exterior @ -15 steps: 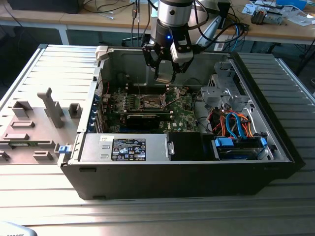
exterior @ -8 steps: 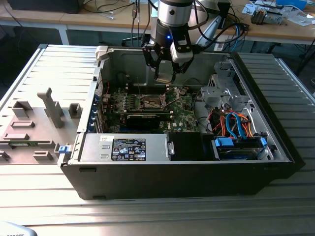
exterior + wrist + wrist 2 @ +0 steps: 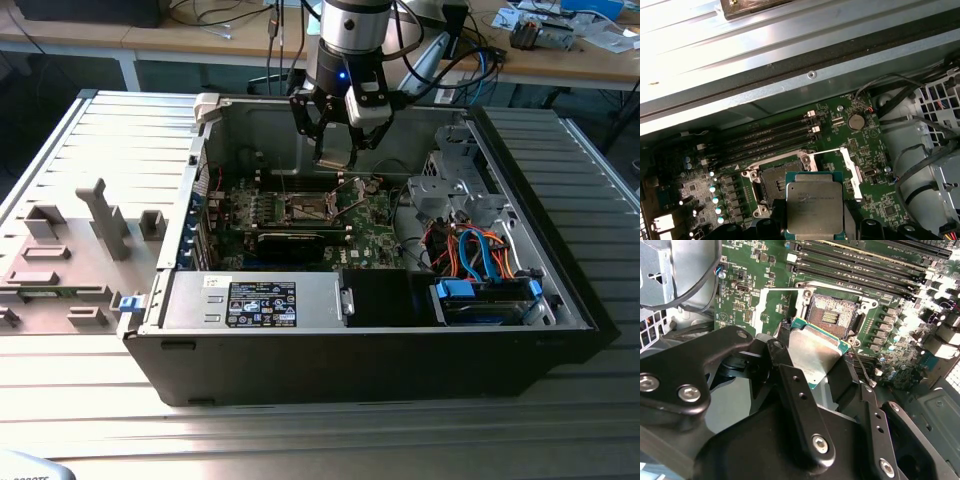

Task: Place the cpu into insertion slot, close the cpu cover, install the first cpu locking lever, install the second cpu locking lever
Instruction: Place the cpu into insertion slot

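My gripper (image 3: 337, 152) hangs inside the open computer case, above the green motherboard (image 3: 375, 235). It is shut on the cpu (image 3: 812, 352), a flat square chip with a silver-grey top and a green edge, held by two opposite sides. In the first wrist view the cpu (image 3: 814, 207) floats just off the insertion slot (image 3: 772, 182), not seated in it. The insertion slot (image 3: 832, 315) lies bare, its dark centre showing. The cpu cover (image 3: 850, 167), a thin silvery frame, stands swung open at the slot's side. In the second wrist view the cpu cover (image 3: 771, 307) lies beside the slot.
Long black memory slots (image 3: 770, 137) run beside the socket. The case wall (image 3: 260, 130) rises close behind my gripper. A drive cage (image 3: 450, 180) and coloured cables (image 3: 475, 255) fill the exterior view's right. A grey power supply (image 3: 260, 300) lines the front. Grey fixtures (image 3: 70, 250) sit outside the case.
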You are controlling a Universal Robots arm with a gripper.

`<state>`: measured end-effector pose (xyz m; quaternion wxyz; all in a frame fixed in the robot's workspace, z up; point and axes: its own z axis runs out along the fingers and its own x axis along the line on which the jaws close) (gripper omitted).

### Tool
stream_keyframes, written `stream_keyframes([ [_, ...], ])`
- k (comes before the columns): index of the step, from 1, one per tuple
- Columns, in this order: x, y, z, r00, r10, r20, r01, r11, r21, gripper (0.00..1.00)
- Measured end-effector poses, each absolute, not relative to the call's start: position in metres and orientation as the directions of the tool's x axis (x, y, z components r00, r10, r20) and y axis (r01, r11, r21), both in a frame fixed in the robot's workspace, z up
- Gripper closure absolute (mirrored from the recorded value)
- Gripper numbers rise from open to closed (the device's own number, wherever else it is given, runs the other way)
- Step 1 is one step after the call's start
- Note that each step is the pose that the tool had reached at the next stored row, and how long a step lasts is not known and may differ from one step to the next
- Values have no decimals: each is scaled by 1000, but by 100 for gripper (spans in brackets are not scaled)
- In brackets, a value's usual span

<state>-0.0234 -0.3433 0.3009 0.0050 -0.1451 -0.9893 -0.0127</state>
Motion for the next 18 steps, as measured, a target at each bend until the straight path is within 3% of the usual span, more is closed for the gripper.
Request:
stream_keyframes([
  [18, -23, -343, 301, -954, 298, 12, 298, 954, 20, 46],
])
